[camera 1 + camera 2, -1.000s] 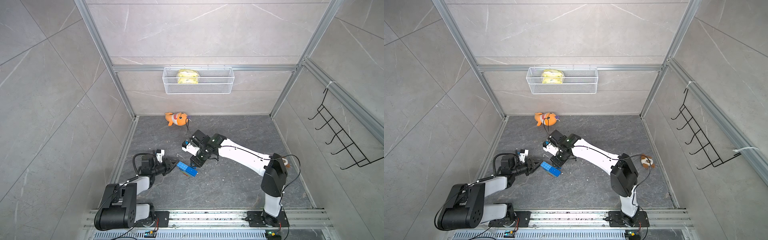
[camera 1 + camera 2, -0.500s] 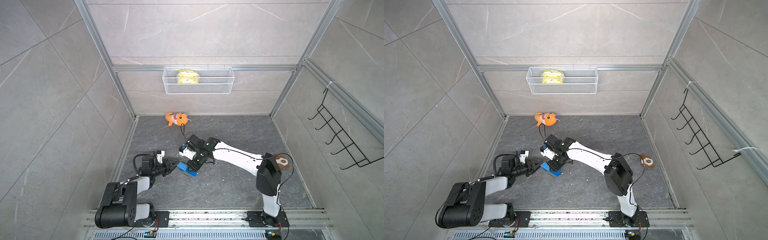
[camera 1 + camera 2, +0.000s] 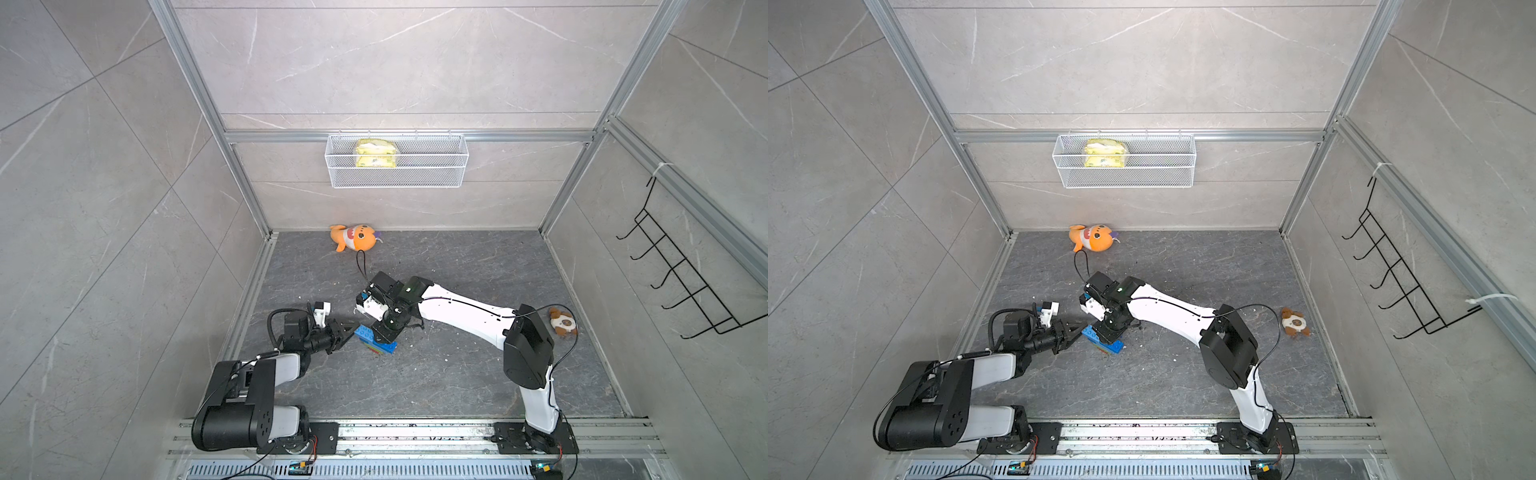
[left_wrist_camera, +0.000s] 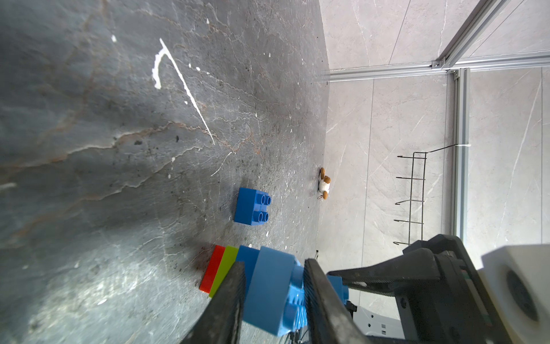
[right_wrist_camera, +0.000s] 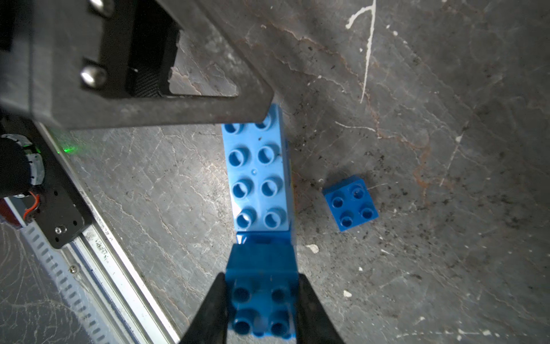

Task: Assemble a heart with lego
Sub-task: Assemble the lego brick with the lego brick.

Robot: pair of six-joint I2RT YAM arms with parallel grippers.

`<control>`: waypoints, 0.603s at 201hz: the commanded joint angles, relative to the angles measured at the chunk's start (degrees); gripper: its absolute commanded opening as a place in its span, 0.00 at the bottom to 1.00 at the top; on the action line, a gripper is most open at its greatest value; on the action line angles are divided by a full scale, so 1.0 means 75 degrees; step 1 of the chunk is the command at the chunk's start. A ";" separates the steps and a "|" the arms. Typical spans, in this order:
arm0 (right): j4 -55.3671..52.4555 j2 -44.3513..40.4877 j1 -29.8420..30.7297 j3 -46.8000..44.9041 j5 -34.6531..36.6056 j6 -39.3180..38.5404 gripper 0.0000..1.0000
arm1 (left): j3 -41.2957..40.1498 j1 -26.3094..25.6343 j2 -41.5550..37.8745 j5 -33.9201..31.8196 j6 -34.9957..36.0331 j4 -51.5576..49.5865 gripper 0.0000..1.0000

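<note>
The heart (image 3: 372,338) (image 3: 1100,337) is held above the dark floor as a stepped cluster: a red tip (image 4: 212,268), a lime-green brick (image 4: 225,269) and blue layers (image 4: 272,287), topped by an oblong blue brick (image 5: 257,175). My left gripper (image 4: 273,263) (image 3: 347,330) is shut on its near end, one finger (image 5: 238,110) lying over the oblong's end studs. My right gripper (image 5: 261,277) (image 3: 384,332) is shut on a blue square lego brick (image 5: 262,297), which hangs just past the oblong's other end. Another blue square brick (image 5: 351,202) (image 4: 251,205) lies loose beside the cluster.
An orange plush shark (image 3: 353,237) lies by the back wall and a small brown plush (image 3: 562,322) at the right. A wire basket (image 3: 397,166) holding a yellow packet hangs on the back wall, a black hook rack (image 3: 681,282) on the right wall. The arms' rail (image 3: 415,432) runs along the front.
My right arm has swung down and toward the front with the blue square brick, until it is right over the cluster. The left gripper has kept its hold and its place.
</note>
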 commanded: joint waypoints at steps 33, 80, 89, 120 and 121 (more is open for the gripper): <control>-0.0255 0.0380 0.0052 0.0067 0.0205 0.0177 0.25 | -0.0208 0.0006 0.0759 0.0487 -0.0837 0.1460 0.41; -0.0278 0.0409 0.0052 0.0125 0.0202 0.0184 0.25 | -0.0234 0.0010 0.1165 0.0570 -0.1050 0.1952 0.28; -0.0279 0.0400 0.0052 0.0122 0.0202 0.0207 0.25 | -0.0234 0.0013 0.1159 0.0566 -0.1050 0.1958 0.24; -0.0243 0.0348 0.0046 0.0127 0.0224 0.0287 0.25 | -0.0170 0.0020 0.1087 0.0515 -0.0839 0.1587 0.20; -0.0237 0.0348 0.0043 0.0134 0.0229 0.0282 0.25 | -0.0167 0.0020 0.1086 0.0508 -0.0827 0.1569 0.20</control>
